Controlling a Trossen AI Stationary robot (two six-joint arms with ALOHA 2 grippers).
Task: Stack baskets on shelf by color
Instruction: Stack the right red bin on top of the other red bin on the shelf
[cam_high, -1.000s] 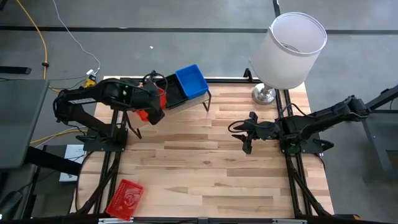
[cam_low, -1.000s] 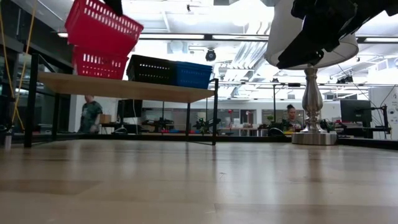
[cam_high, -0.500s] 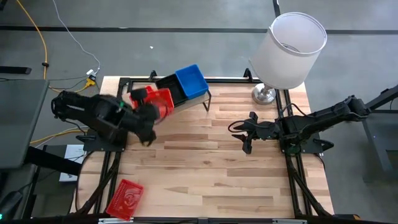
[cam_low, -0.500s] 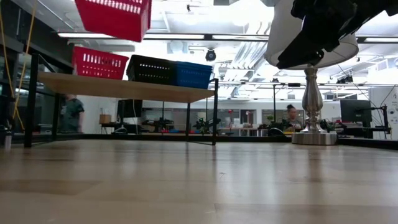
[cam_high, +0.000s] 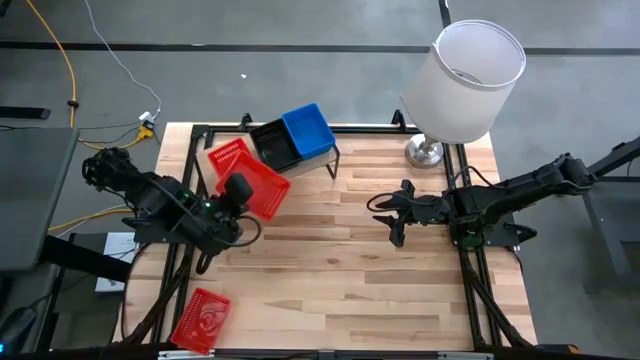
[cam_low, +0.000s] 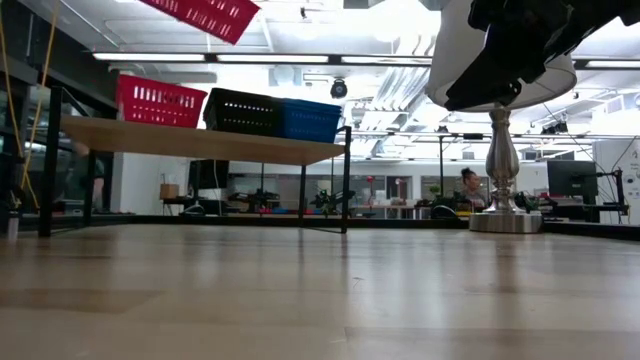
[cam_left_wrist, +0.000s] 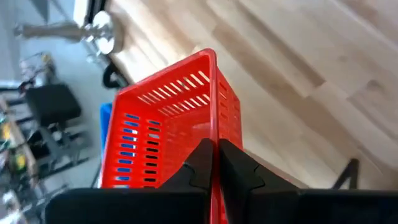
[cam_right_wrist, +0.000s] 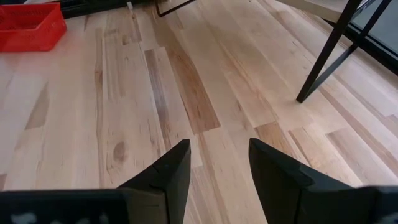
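My left gripper (cam_high: 238, 190) is shut on a red basket (cam_high: 264, 186), which is high above the table in front of the shelf (cam_low: 200, 143); in the low view this basket (cam_low: 205, 14) is tilted at the top edge. On the shelf's plank a second red basket (cam_high: 226, 155), a black basket (cam_high: 274, 147) and a blue basket (cam_high: 307, 130) rest on their bottoms in a row. A third red basket (cam_high: 200, 320) lies on the table at its near left corner. My right gripper (cam_high: 392, 215) hovers open over the table's right half, touching nothing. My left gripper pinches one side wall of the red basket at its rim (cam_left_wrist: 215, 127), with one finger (cam_left_wrist: 200, 163) inside the basket and the other (cam_left_wrist: 235, 167) outside. The basket is lifted clear of shelf and table and sits tilted in the hold.
A lamp with a white shade (cam_high: 465, 80) and a silver base (cam_low: 503, 215) stands at the table's far right corner. The shelf's black legs (cam_right_wrist: 329, 50) stand on the far part of the table. Bare wood lies between the two arms.
My left gripper has carried the red basket away from the shelf, toward the table's near edge. The basket was just above the red basket on the shelf; now it is in front of the shelf and tipped more steeply. The right arm has kept still.
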